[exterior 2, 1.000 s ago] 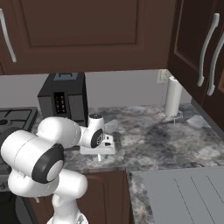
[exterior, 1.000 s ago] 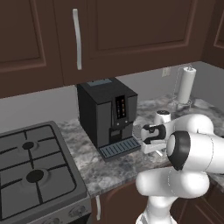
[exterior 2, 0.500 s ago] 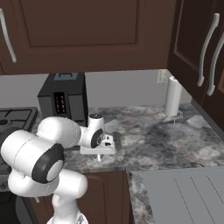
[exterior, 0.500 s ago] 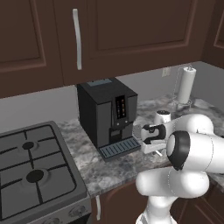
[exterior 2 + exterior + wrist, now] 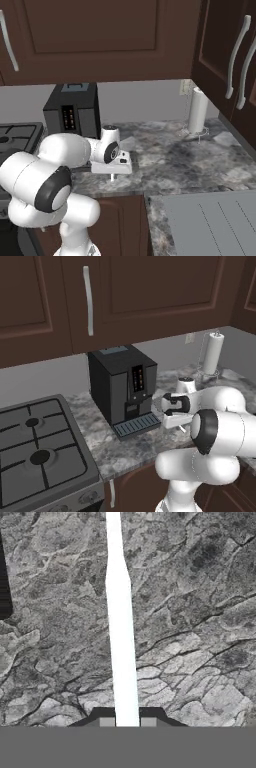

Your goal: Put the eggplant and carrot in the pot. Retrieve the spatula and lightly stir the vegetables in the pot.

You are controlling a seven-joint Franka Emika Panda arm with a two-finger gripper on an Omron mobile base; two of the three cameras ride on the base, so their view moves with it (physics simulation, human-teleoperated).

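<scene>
Now that the gripper [image 5: 127, 722] has been squeezed shut on the white spatula [image 5: 120, 627], low in the frame, stirring can be started.

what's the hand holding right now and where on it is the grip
The hand is shut on a long white utensil, apparently the spatula, lying over the marbled counter. The grip is at one end; which end cannot be told.

Two rear base cameras on one counter [image 5: 165, 160] — hand camera close, straight down.
</scene>
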